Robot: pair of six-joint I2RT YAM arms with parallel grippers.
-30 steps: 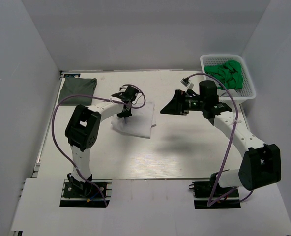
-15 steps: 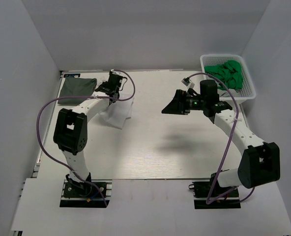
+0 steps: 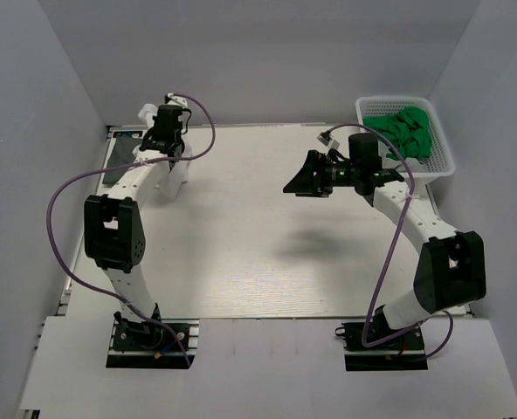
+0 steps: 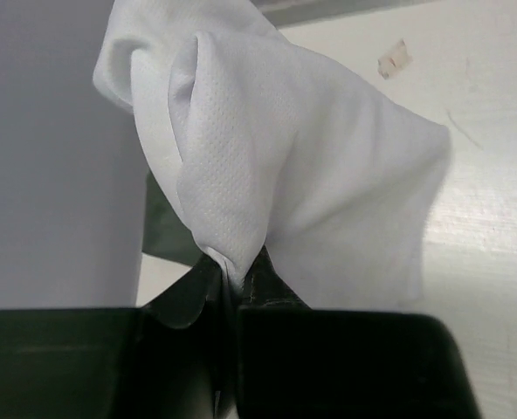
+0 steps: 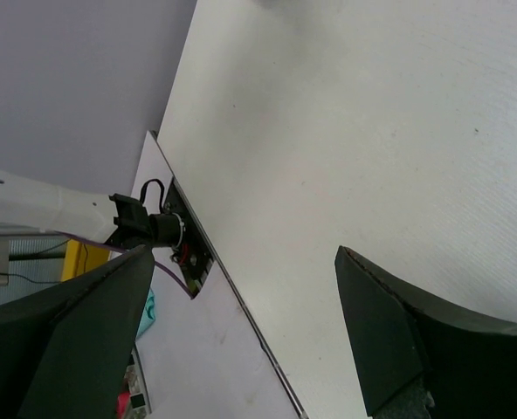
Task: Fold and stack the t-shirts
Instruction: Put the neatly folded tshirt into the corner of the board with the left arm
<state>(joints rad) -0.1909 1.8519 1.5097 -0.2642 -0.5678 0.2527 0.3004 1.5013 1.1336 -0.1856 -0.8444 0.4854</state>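
Over the middle of the surface (image 3: 267, 262), toward its right edge, my right end effector (image 3: 298, 182) hangs with its fingers spread wide and nothing between them, well apart from both shirts. Farther off, at the far-left corner, my left end effector (image 4: 232, 271) is pinched tight on a gathered fold of the white t-shirt (image 4: 302, 175), which droops from it as a loose bundle above the surface. Just past that bundle, toward the left edge, a strip of the dark grey-green t-shirt (image 4: 164, 231) lies flat in the corner. My forearm hides most of it from above, so I cannot tell its long axis. Stacking looks like my left arm's job: I judge the dark shirt sits slightly left of and below what I hold.
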